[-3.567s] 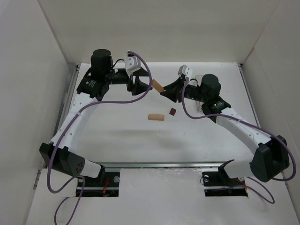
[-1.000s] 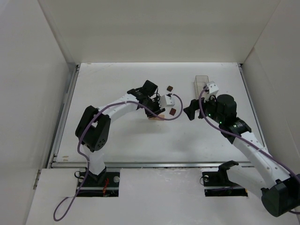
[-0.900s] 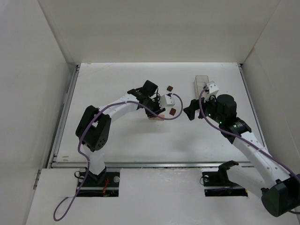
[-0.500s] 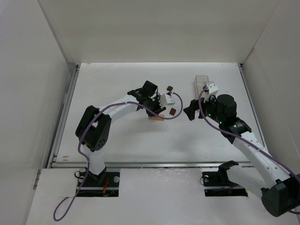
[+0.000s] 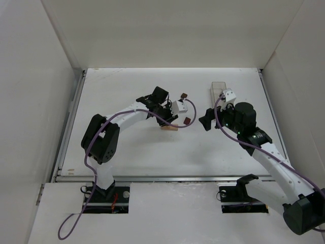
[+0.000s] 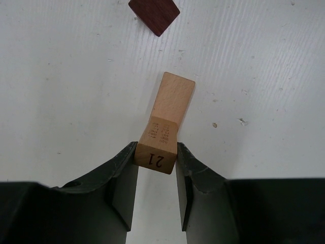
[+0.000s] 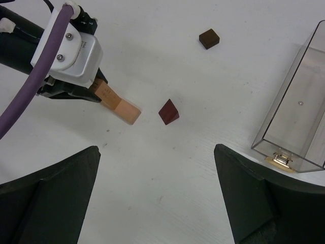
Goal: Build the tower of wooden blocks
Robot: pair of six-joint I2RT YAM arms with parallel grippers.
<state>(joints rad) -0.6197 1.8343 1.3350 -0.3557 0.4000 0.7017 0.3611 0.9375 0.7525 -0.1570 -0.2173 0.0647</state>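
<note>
My left gripper (image 6: 156, 152) is shut on the end of a light tan bar (image 6: 161, 134) marked 21. The bar's far end meets a short tan post (image 6: 174, 96) lying on the white table; I cannot tell whether they touch. In the top view the post (image 5: 169, 127) shows just under the left gripper (image 5: 170, 118). One dark reddish-brown wedge (image 5: 188, 120) sits right of the post, a dark cube farther back. My right gripper (image 5: 205, 119) hangs open and empty, right of the wedge, with the cube (image 7: 209, 38) beyond. Its jaws (image 7: 157, 195) stand wide apart.
A clear plastic box (image 5: 218, 87) lies at the back right, close to the right arm; the right wrist view shows this box (image 7: 294, 117) too. White walls enclose the table on three sides. The left arm's purple cable (image 5: 189, 109) loops near the wedge and the cube.
Since 3.6 s ago the left arm lowered the bar to the post, and the right arm drew back right. Over the last second the left wrist shifted only slightly.
</note>
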